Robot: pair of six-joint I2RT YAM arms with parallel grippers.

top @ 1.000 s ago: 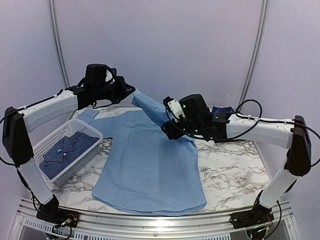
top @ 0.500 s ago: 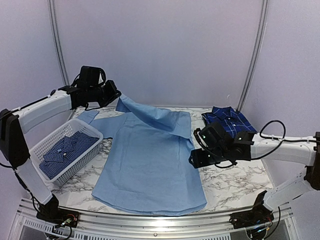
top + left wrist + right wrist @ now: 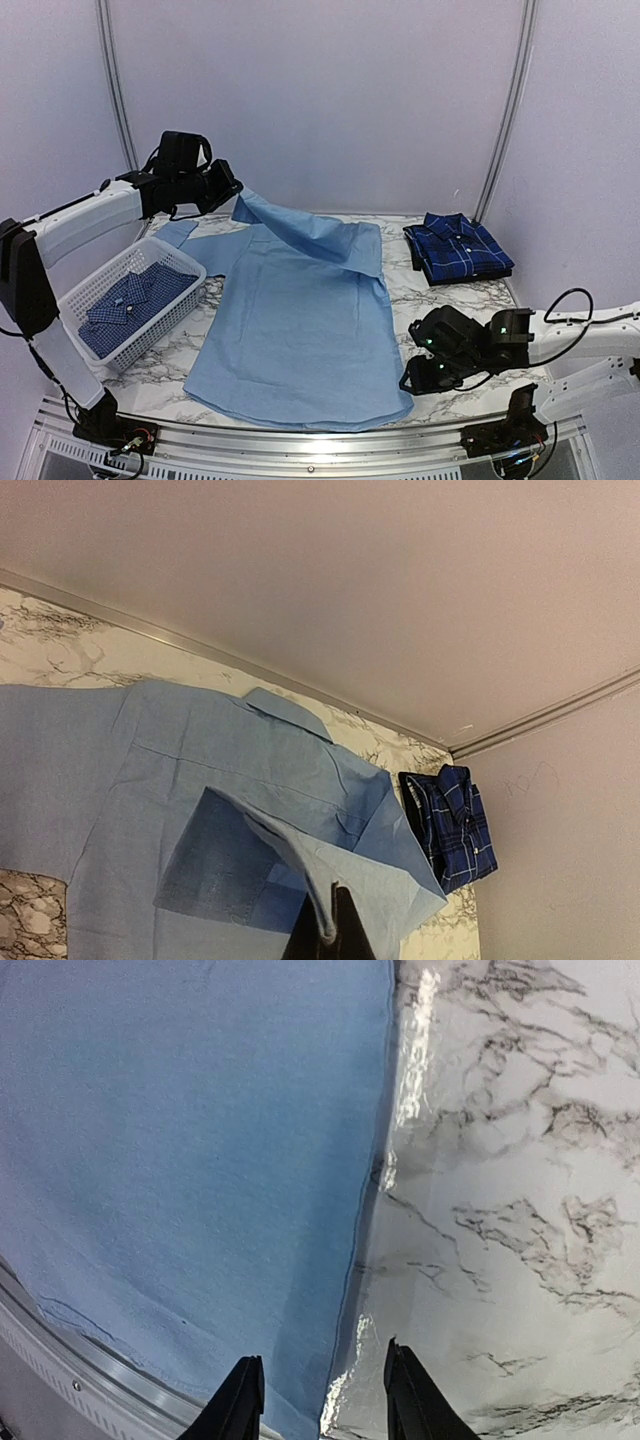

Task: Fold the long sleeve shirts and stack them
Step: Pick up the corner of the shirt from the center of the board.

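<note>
Left end effector: mine is clamped shut on the sleeve of the light blue shirt; I hold that sleeve up off the bench, over the far left corner, with its cloth draped back across the chest

Right end effector: my fingers stand parted and grip nothing; they sit low at the near right corner of the shirt, one finger over the cloth, the other over bare marble, with the side edge running between them

Light blue shirt: spread across the middle of the bench, collar at the far side, hem towards me; not yet folded

Other shirts: the navy plaid shirt lies folded at the far right; the checked shirt sits in the basket on the left

Risk, left: a thin pinch on the sleeve could slip if I pull across, and the sleeve would drop crooked; pulling too hard could drag the whole body out of square

Risk, right: closing here I may catch a single layer or only marble, so the corner bunches instead of lifting; the hem lies near the bench edge and could slide off

Writing: no brand, label or readable text shows on any shirt; only a faint scribble on the wall, which I cannot read
</note>
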